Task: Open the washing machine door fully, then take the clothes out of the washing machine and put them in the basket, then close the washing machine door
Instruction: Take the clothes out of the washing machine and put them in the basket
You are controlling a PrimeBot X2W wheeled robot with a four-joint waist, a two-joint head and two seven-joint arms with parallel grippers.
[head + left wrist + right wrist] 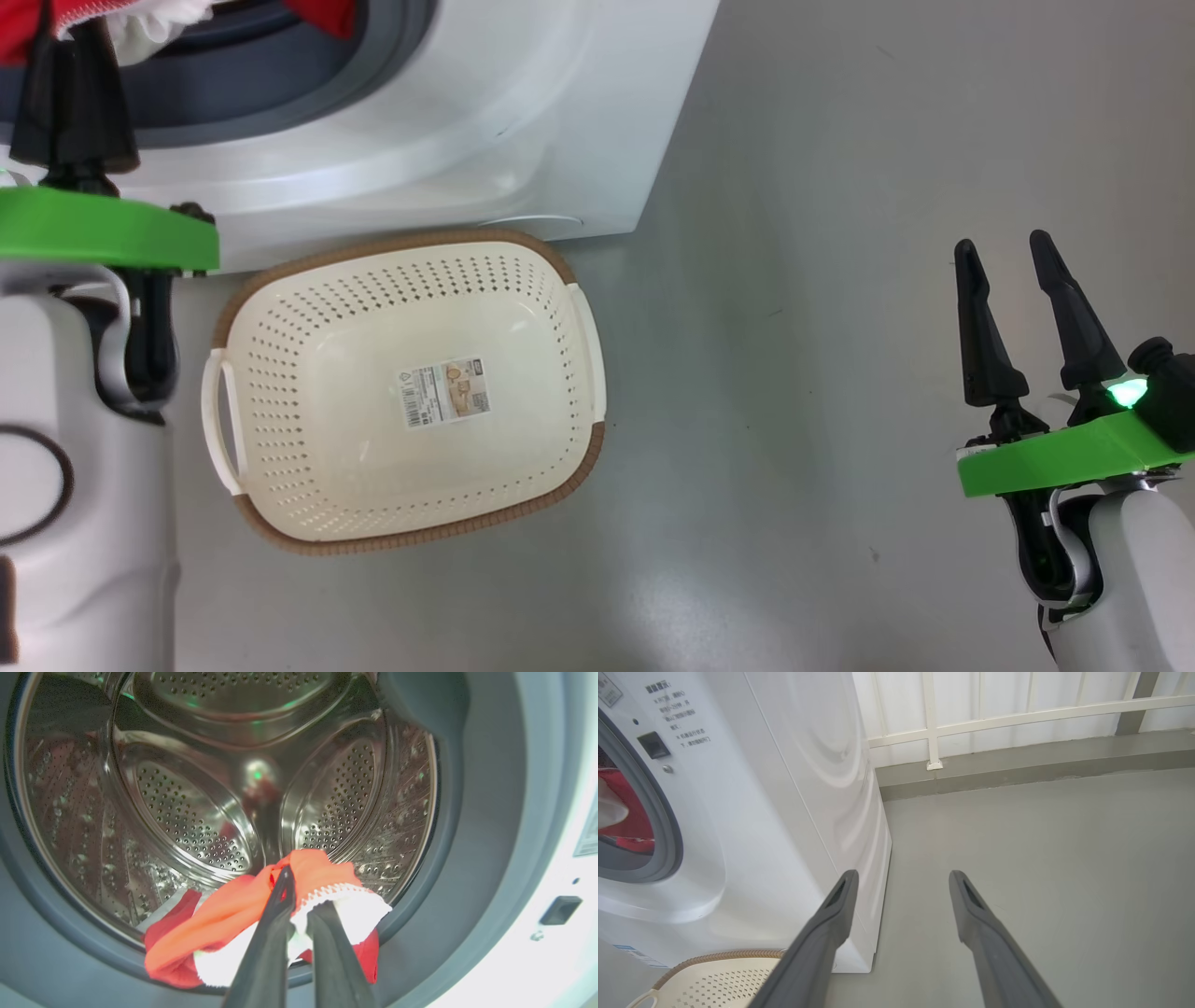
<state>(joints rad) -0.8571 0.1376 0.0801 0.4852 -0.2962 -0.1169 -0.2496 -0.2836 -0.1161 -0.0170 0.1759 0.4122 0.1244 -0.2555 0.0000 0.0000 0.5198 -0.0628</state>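
Clothes (233,924) sit at six o'clock of the washing machine (448,140) mouth, pinched in my left claw (303,890); my right claw (1003,241) hangs spread and empty, three o'clock of the basket (308,373).

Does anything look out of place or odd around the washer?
Only the clothes: they hang half out of the washing machine, pinched in the shut left pincer. The basket sits slightly askew below.
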